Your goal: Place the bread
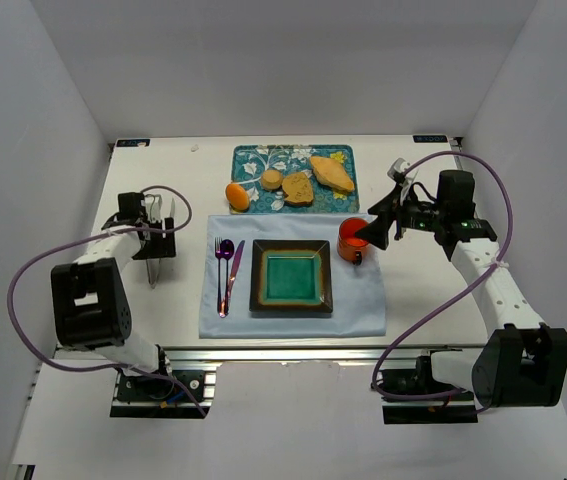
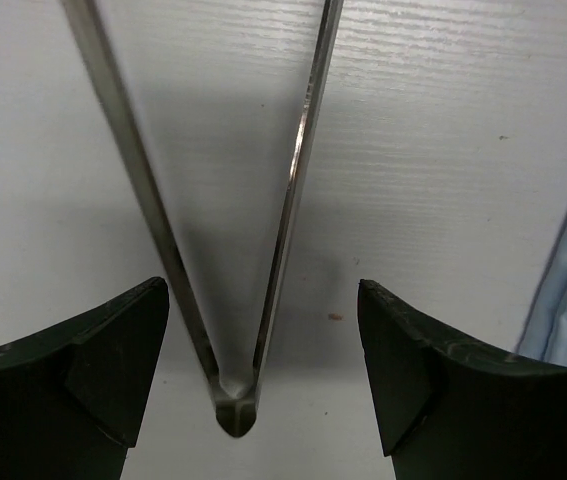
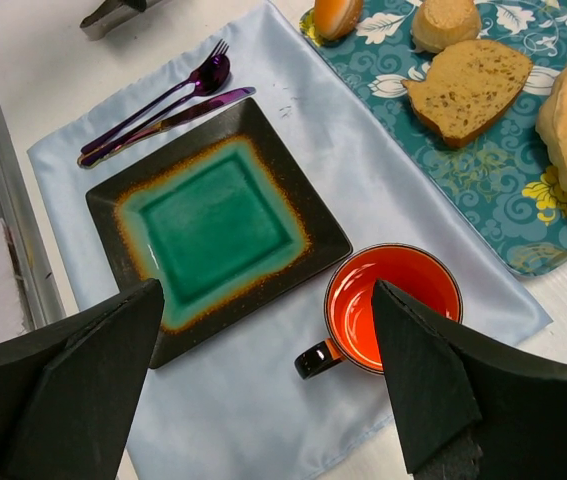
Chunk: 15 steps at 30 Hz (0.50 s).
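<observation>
White walls close round a white table (image 1: 203,180). The bread lies on a teal floral tray (image 1: 253,160) at the table's far middle. A glossy orange oval roll (image 1: 237,196) sits at the tray's near left corner, on its edge. To its right come a small round tan bun (image 1: 272,179), then a flat toast slice (image 1: 298,189) with a brown crust and a speckled face. A longer pale golden loaf (image 1: 331,174) lies at the right end. The pieces lie close together, and none is held.

Just nearer than the tray lies a light blue cloth (image 1: 363,310). A square plate (image 1: 291,247) with a dark brown rim and a green centre sits in its middle. Purple cutlery (image 1: 225,270) lies on the cloth beside the plate's left side. An orange mug (image 3: 393,300) with a dark handle stands at the plate's far right corner, between plate and tray.

The right gripper (image 3: 268,288) hangs above the mug's right side, its jaws spread wide and holding nothing. Well to the left, off the cloth, metal tongs (image 2: 233,405) lie on the bare table. The left gripper (image 2: 263,290) is low over them, jaws spread. The tongs' hinge end lies in the gap, clear of both fingers.
</observation>
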Motion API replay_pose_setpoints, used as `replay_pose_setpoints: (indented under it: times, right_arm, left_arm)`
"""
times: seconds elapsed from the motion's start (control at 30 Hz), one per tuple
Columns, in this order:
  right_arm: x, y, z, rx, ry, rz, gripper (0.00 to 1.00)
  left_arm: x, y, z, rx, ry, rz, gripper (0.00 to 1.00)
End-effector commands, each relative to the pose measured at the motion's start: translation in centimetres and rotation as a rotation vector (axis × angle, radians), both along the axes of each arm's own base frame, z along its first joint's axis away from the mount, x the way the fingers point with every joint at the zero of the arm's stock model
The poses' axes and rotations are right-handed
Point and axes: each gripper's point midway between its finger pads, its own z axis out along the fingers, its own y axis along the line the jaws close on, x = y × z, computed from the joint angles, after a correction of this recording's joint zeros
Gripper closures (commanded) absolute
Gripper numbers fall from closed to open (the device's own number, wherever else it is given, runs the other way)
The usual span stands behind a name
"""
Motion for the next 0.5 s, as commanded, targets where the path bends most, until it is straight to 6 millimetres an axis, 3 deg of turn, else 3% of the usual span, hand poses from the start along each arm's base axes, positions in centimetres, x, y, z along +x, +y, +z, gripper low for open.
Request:
replay_pose_setpoints:
  times: [0.0,0.13,0.37,0.47]
  right_arm:
    - [0.3,0.1,1.5,0.011,-0.061,-0.007,0.11]
    - [0.4,0.1,1.8,0.012,-0.065,-0.013,0.11]
    - [0.1,0.0,1.8,0.007,-0.059,-0.014,0.11]
    - [0.1,0.0,1.9,0.006,-0.061,-0.016,0.11]
  left_arm:
    - [2.1,-0.6,-0.1,-0.019,-0.025,-0.052,0.15]
    - [2.4,-0.2,-2.2,-0.013,0.020,-0.037,0.16]
    - [4.1,0.1,-3.3,-0.016,0.004,-0.002,0.20]
    - [4.3,0.0,-3.8,-0.033,0.004,0.010,0.29]
